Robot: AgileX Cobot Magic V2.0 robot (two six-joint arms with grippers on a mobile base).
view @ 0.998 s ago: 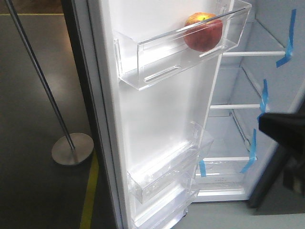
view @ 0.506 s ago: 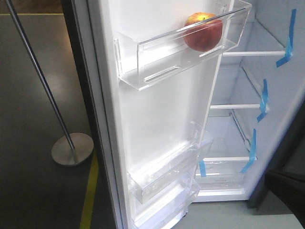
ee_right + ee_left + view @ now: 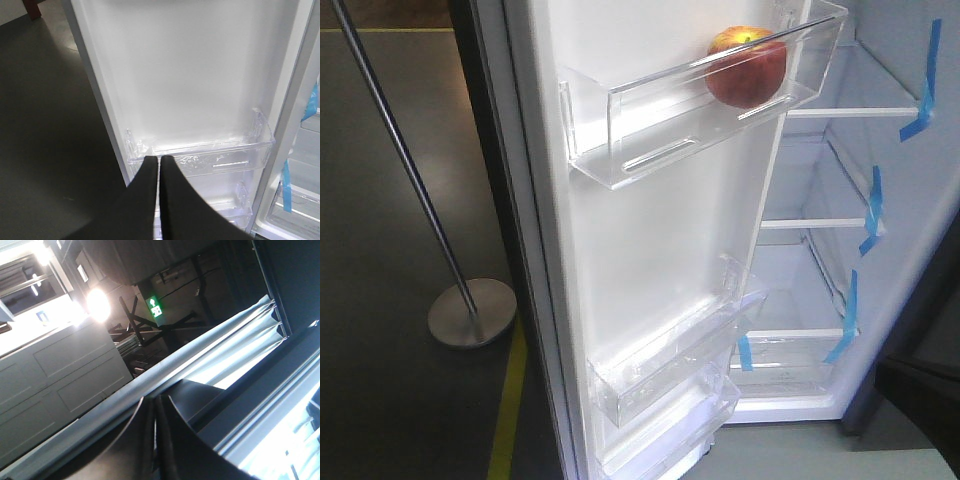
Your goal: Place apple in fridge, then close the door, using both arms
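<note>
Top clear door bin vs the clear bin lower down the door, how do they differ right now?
Contents: the top clear plastic bin holds the round red apple; the lower clear plastic bin looks empty.
Position: the top bin sits high on the white-lined door; the lower bin sits near its bottom, just above a third bin.
Shared: both are transparent, fixed to the open door's lining.

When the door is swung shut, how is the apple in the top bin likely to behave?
Being round, the apple may roll sideways along the clear bin. The bin's front wall covers most of it, so it probably stays in.
</note>
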